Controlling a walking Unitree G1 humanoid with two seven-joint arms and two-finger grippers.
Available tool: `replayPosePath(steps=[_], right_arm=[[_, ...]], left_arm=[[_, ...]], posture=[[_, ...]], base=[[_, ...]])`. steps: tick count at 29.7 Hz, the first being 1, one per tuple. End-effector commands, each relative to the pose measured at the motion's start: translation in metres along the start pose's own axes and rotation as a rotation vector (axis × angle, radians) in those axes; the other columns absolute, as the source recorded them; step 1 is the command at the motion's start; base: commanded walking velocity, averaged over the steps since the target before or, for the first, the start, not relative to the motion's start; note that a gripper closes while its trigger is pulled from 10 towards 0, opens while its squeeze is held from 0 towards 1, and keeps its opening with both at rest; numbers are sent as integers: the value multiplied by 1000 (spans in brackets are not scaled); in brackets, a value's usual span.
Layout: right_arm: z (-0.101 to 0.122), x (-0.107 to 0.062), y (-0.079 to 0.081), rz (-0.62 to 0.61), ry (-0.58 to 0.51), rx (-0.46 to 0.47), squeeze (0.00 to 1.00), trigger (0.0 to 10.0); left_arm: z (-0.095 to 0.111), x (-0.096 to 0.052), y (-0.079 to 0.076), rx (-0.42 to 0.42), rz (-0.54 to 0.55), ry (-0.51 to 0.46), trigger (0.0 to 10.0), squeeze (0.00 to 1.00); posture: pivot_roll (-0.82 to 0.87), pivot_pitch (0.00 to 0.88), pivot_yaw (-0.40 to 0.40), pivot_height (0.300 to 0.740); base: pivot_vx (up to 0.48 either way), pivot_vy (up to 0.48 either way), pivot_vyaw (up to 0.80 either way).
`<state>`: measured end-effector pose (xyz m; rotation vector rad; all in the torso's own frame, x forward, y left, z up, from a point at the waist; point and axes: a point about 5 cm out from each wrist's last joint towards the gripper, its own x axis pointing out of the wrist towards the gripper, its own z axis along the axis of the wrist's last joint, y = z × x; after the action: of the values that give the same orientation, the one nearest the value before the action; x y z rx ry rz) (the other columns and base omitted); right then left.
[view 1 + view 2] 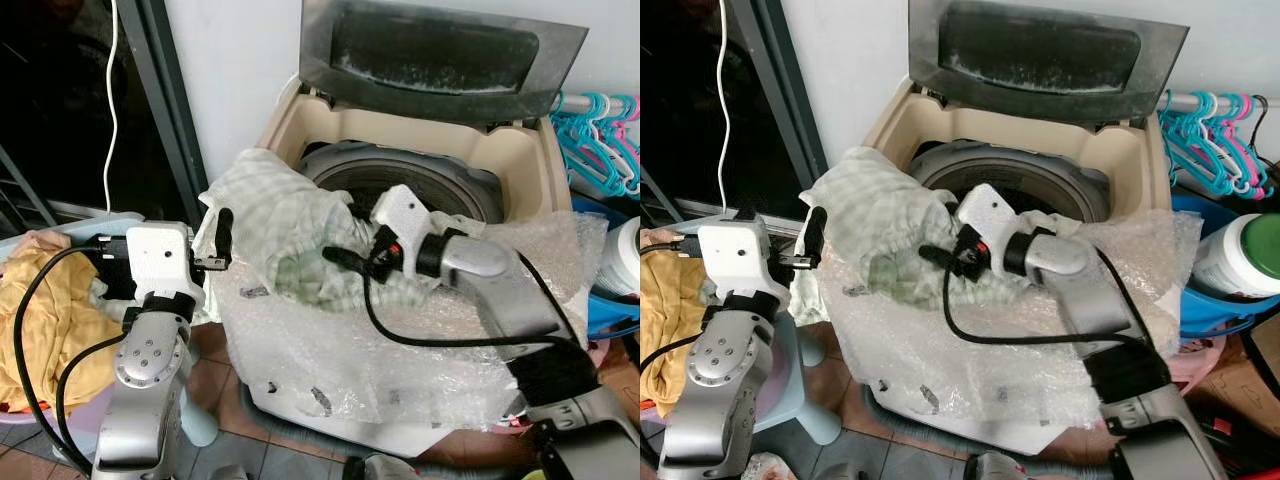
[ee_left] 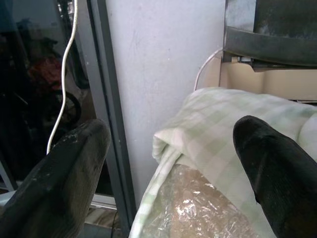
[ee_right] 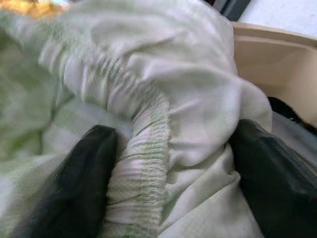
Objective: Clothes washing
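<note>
A pale green checked cloth (image 1: 275,215) lies heaped over the front left rim of the open top-load washing machine (image 1: 520,160), partly hanging into the dark drum (image 1: 400,180). My right gripper (image 1: 345,256) reaches into the heap from the right. In the right wrist view its fingers (image 3: 89,183) stand open on either side of a fold with an elastic hem (image 3: 148,163). My left gripper (image 1: 218,245) is open at the cloth's left edge (image 2: 198,129).
Bubble wrap (image 1: 330,350) covers the washer's front and top. The lid (image 1: 440,50) stands raised at the back. A basket with yellow laundry (image 1: 40,310) sits at the left by a dark glass door frame (image 1: 170,100). Hangers (image 1: 600,140), a blue tub (image 1: 610,300) and a white bottle (image 1: 1240,255) crowd the right.
</note>
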<state>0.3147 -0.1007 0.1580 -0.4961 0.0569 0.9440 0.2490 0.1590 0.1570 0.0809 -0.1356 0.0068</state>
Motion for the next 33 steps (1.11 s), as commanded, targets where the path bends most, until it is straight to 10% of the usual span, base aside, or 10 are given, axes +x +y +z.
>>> replayPosePath(steps=[1,16,22,33], right_arm=[[-14,6,9,5,75,-15,0,0],[-54,-1,-22,-388,240,394,0,0],[-56,-12,-61,-630,177,660,0,0],[-40,-59,-130,-1045,60,703,0,0]], left_arm=[[-3,2,-1,-5,-5,17,10000,0],[-4,3,-4,-7,-10,26,10000,0],[-5,4,-4,-5,-7,28,10000,0],[-6,5,-2,-1,0,35,10000,0]], posture=[[18,0,-17,740],[11,0,-17,740],[18,0,-19,740],[20,0,-17,740]], base=[[0,0,0],[0,0,0],[0,0,0],[0,0,0]])
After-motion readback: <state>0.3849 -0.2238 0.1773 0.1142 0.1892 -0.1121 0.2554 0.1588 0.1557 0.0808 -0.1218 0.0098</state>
